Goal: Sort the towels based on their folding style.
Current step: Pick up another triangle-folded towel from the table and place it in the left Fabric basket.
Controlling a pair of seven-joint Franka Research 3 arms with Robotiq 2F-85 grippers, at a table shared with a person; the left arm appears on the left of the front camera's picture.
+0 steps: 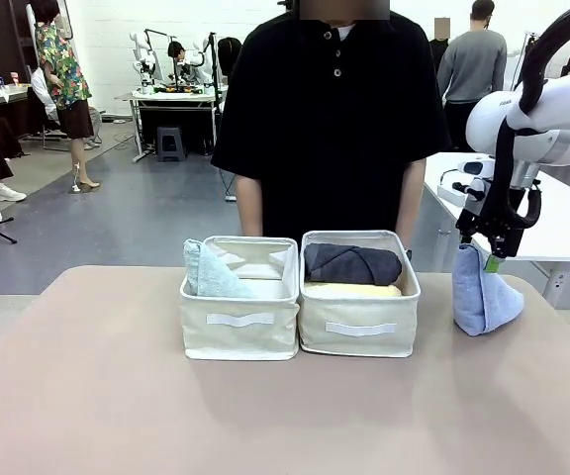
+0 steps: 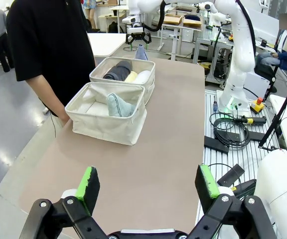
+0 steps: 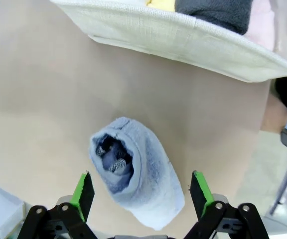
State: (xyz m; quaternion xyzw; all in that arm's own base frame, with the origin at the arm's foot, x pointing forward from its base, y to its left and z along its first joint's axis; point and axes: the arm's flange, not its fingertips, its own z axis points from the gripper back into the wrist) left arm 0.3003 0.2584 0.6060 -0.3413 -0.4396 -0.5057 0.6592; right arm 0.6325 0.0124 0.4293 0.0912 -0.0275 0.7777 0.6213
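One towel is left to sort, I judge: the light blue cone stands on the table at the frame's right, beneath my right gripper, whose jaws are spread wide. The grey roll and pale teal cone already lie in separate bins at centre.

Matte tan tabletop, flat. Beige fabric bin with white label strip at far middle. Second matching beige bin on its right, walls touching. Person in black button polo shirt stands just behind both. Small black stool far back on grey floor. Coiled black cables on metal bench beside table.
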